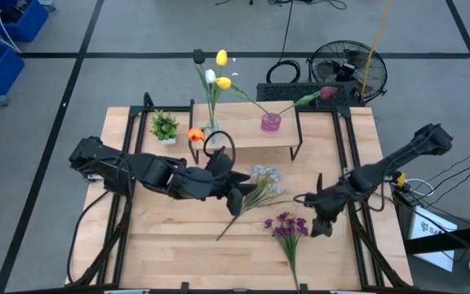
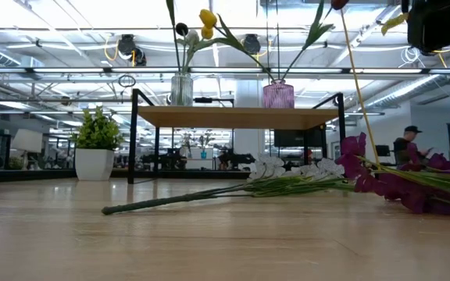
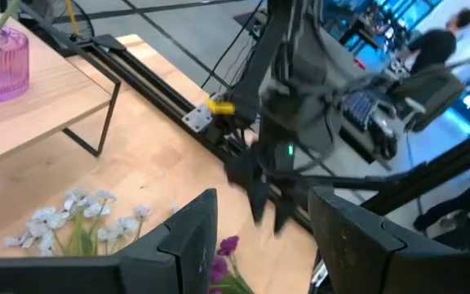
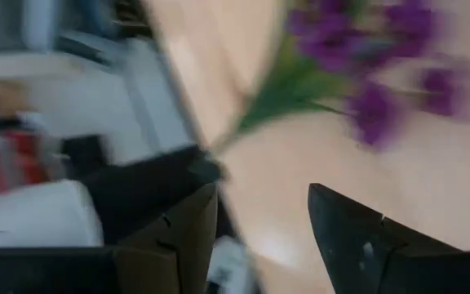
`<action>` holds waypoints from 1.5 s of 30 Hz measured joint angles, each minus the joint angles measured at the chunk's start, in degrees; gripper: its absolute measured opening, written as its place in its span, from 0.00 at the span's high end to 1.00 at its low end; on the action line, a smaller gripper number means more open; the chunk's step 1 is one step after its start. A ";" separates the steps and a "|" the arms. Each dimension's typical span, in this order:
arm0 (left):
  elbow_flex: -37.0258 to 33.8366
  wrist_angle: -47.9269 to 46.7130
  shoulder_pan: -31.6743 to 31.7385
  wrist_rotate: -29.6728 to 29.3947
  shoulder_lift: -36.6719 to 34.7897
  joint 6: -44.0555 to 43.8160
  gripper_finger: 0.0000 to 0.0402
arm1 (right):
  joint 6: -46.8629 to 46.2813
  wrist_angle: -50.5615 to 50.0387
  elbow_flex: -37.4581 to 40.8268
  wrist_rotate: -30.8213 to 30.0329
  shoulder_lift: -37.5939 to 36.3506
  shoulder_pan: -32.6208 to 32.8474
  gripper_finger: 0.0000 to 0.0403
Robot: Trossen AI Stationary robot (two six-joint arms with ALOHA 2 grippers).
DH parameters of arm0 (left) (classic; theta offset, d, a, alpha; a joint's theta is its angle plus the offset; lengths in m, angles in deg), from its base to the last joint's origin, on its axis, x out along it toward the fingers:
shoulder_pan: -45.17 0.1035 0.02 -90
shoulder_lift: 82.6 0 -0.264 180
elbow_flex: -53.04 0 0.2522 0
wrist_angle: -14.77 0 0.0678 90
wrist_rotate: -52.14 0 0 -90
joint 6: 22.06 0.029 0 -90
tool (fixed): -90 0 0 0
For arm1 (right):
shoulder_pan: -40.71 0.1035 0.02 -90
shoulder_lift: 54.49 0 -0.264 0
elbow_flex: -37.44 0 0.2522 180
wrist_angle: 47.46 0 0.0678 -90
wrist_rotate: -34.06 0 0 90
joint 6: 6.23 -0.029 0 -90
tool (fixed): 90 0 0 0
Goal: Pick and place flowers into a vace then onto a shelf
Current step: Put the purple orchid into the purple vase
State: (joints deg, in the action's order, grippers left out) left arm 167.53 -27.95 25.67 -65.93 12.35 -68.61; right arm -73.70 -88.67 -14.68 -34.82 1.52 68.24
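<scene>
two vases with flowers (image 1: 212,77) already stand on the shelf (image 1: 243,133). the white spray (image 1: 261,178) lies just beyond the left gripper (image 1: 237,198), fingers apart; the purple bunch (image 1: 286,226) beside the right gripper (image 1: 321,222), also apart, both empty.

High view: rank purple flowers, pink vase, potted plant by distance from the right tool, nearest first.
From the right tool:
1. Purple flowers: lying on the table right beside it.
2. Pink vase: on the shelf, farther back.
3. Potted plant: far left, beside the shelf.

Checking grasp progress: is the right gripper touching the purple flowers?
Apart: right wrist view shows right gripper open, purple flowers ahead, beyond its tips.
</scene>
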 joint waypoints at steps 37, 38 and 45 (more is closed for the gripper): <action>0.04 0.02 1.11 1.23 0.03 4.95 0.51 | -11.75 43.67 10.51 -25.88 29.16 2.39 0.80; 0.04 0.01 1.11 1.23 0.03 5.21 0.51 | -10.58 43.73 10.51 -25.86 29.48 1.97 0.84; 0.04 0.00 1.11 1.24 0.03 5.74 0.51 | -5.69 49.05 10.48 -24.08 28.80 -0.18 0.98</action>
State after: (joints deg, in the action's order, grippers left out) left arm 167.57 -27.94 26.78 -64.69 12.38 -62.88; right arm -79.39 -39.61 -4.20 -58.90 30.32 68.05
